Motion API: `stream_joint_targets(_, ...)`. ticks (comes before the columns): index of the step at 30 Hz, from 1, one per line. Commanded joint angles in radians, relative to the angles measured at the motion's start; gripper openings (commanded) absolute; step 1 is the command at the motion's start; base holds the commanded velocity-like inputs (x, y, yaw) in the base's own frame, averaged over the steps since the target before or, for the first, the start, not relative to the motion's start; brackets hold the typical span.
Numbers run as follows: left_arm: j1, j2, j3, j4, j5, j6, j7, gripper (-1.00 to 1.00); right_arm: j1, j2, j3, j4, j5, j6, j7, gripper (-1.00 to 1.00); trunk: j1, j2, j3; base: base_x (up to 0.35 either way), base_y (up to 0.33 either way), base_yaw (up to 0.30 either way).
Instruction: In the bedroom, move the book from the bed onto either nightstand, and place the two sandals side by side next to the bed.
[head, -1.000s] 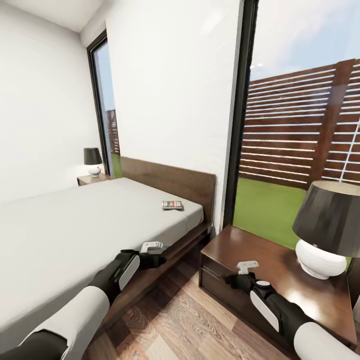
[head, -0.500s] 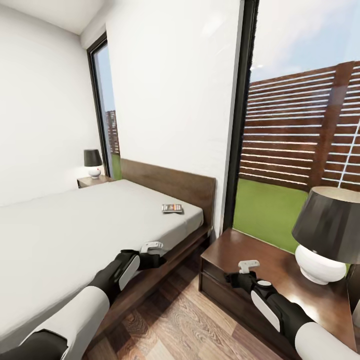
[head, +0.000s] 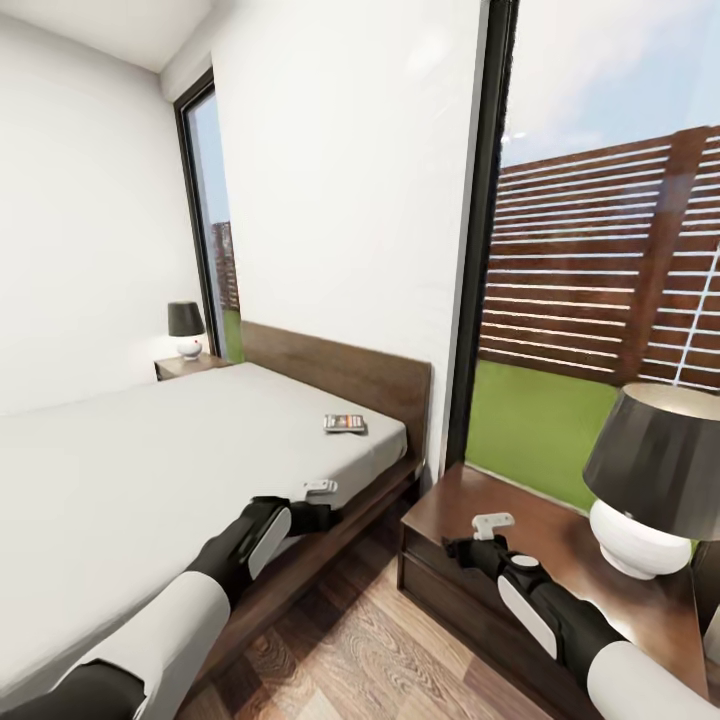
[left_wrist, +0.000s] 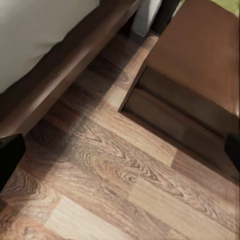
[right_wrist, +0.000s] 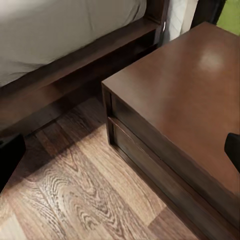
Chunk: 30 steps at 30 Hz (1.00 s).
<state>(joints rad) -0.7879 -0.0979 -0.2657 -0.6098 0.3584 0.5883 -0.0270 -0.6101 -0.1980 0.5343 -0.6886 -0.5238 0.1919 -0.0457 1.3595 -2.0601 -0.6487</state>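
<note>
While the book lies on the bed, the open left claw hovers nearer.

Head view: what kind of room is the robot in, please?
Most likely a bedroom: a low bed with a wooden headboard, a nightstand beside it, and a dark-shaded table lamp on that nightstand.

- No text, label, brand, number or sign can be read in any view.
- A small thin paperback book with a dark cover and an orange band is seen lying on the pale grey mattress of the dark brown wooden bed, near the headboard; light marks are visible on its cover, but they are too small to be made out as lettering.
</note>
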Motion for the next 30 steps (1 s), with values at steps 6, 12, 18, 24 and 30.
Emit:
stream_joint_targets(6, -0.001, -0.006, 0.000, -0.015, -0.002, 0.006, -0.003, 1.00, -0.001, -0.003, 0.006, -0.004, -0.008, -0.012, -0.003, 1.00, -0.023, 0.042, 0.018, 0.000, 0.000, 0.000)
stream_joint_targets(12, -0.001, -0.008, 0.000, -0.021, -0.002, 0.007, -0.004, 1.00, -0.001, -0.003, 0.005, -0.003, -0.009, -0.023, -0.001, 1.00, -0.046, 0.084, 0.036, 0.000, 0.000, 0.000)
stream_joint_targets(18, -0.001, -0.008, -0.001, -0.029, -0.002, 0.007, -0.002, 1.00, -0.001, -0.002, 0.004, 0.001, -0.009, -0.016, -0.006, 1.00, -0.069, 0.126, 0.055, 0.000, 0.000, 0.000)
stream_joint_targets(24, -0.001, -0.007, -0.001, -0.030, -0.002, 0.007, -0.005, 1.00, -0.001, -0.001, 0.005, -0.001, -0.009, -0.022, -0.004, 1.00, -0.092, 0.168, 0.074, 0.000, 0.000, 0.000)
stream_joint_targets(30, -0.001, -0.007, -0.001, -0.030, -0.002, 0.011, -0.008, 1.00, 0.000, -0.001, 0.006, -0.003, -0.009, -0.028, -0.004, 1.00, -0.115, 0.210, 0.093, 0.000, 0.000, 0.000)
